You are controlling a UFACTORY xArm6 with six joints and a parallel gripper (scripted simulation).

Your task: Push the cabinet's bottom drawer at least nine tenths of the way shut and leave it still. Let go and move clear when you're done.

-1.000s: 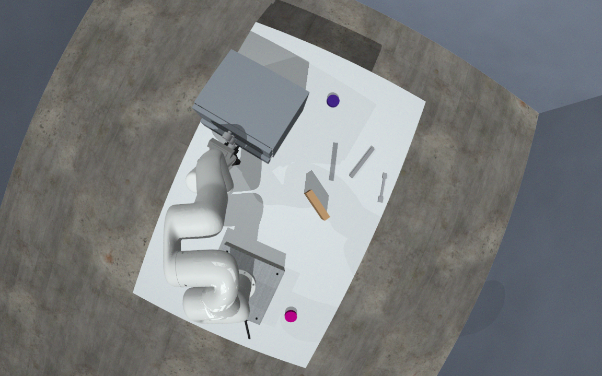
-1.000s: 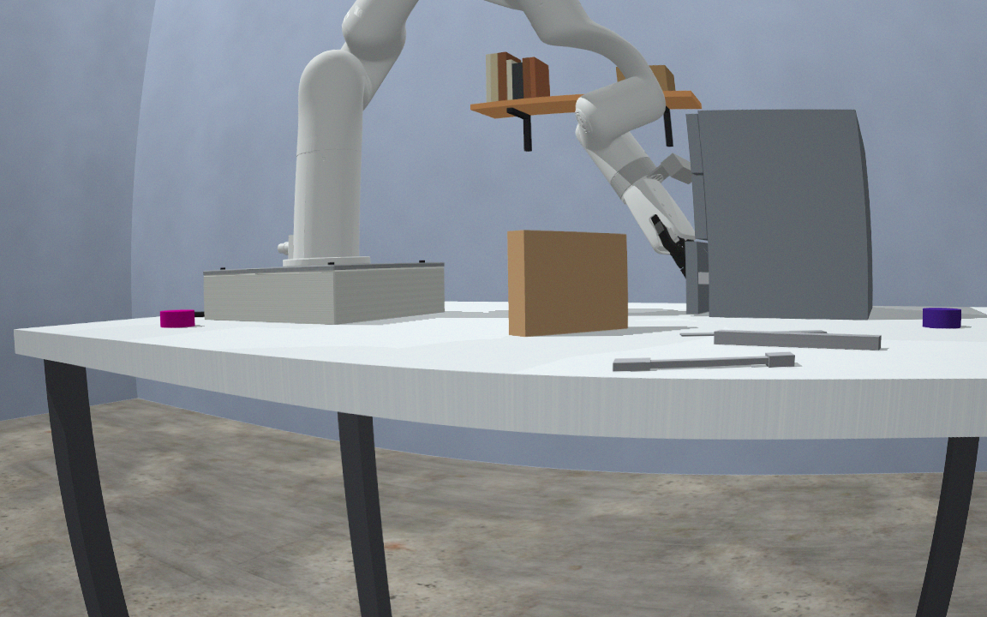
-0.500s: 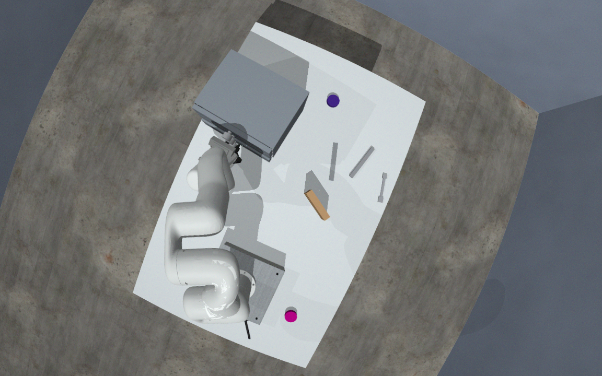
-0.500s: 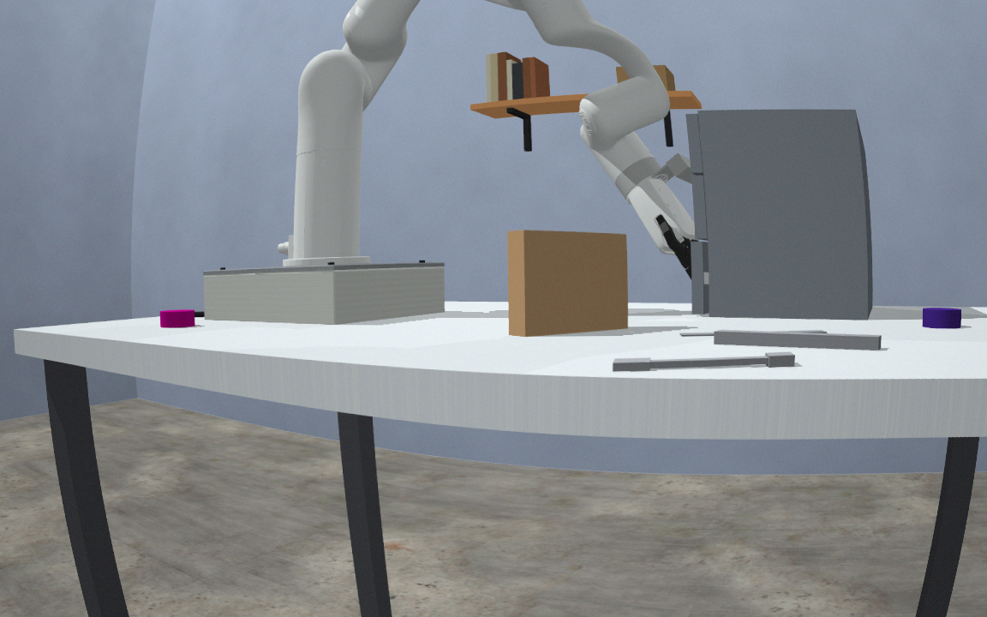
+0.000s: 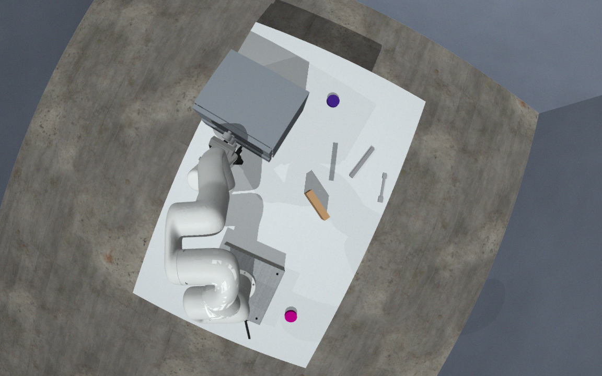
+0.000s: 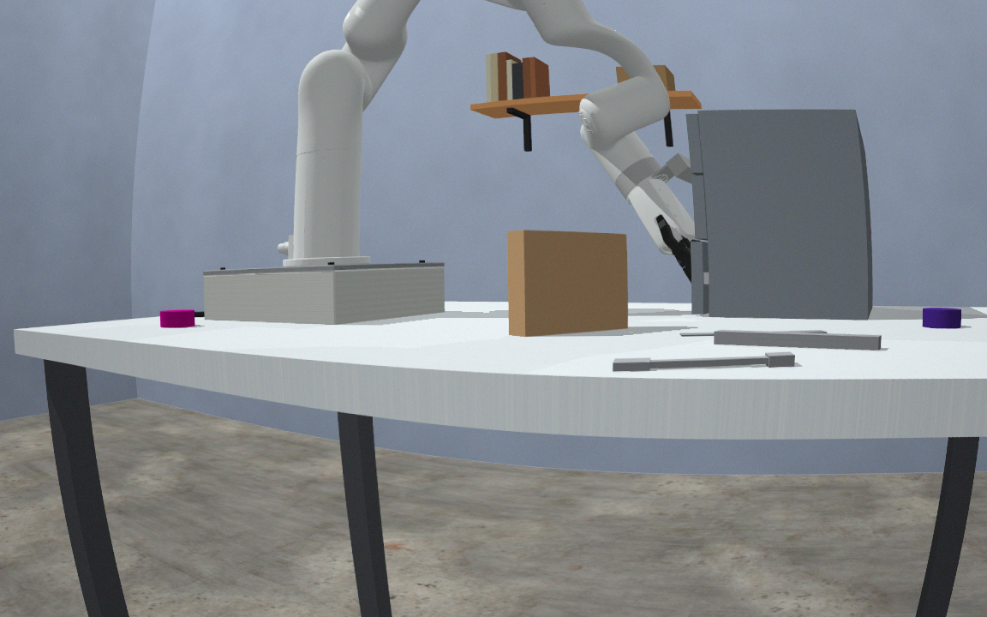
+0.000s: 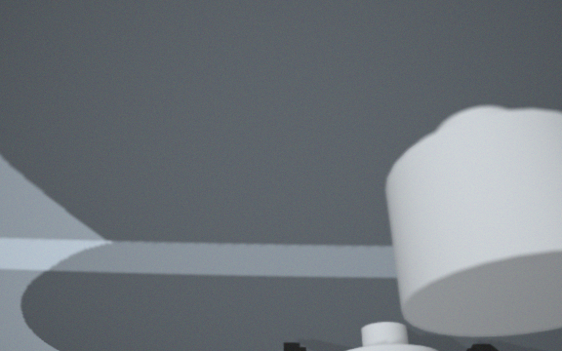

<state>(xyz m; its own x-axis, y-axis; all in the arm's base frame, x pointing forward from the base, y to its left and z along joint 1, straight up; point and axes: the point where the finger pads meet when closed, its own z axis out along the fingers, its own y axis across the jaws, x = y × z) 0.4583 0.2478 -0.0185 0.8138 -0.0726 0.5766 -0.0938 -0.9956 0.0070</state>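
Observation:
The grey cabinet point(image 5: 252, 100) point(image 6: 780, 214) stands at the far end of the white table point(image 5: 378, 121) point(image 6: 435, 368). Its bottom drawer point(image 6: 698, 279) sits pushed in, its front about flush with the fronts above it. My gripper point(image 5: 238, 157) point(image 6: 683, 257) point(image 7: 385, 347) is right at the cabinet's front, at the drawer's top edge. Its fingers stand apart with nothing between them. In the wrist view the grey front fills the picture and a white round knob point(image 7: 491, 219) looms close at the right.
A brown box point(image 5: 317, 204) point(image 6: 566, 282) stands mid-table. Three grey bars point(image 5: 333, 161) point(image 5: 361, 161) point(image 5: 381, 187) lie to its right. A purple disc point(image 5: 332, 100) point(image 6: 941, 316) lies beside the cabinet and a magenta disc point(image 5: 290, 315) point(image 6: 177, 317) by the arm's base block point(image 6: 325, 293).

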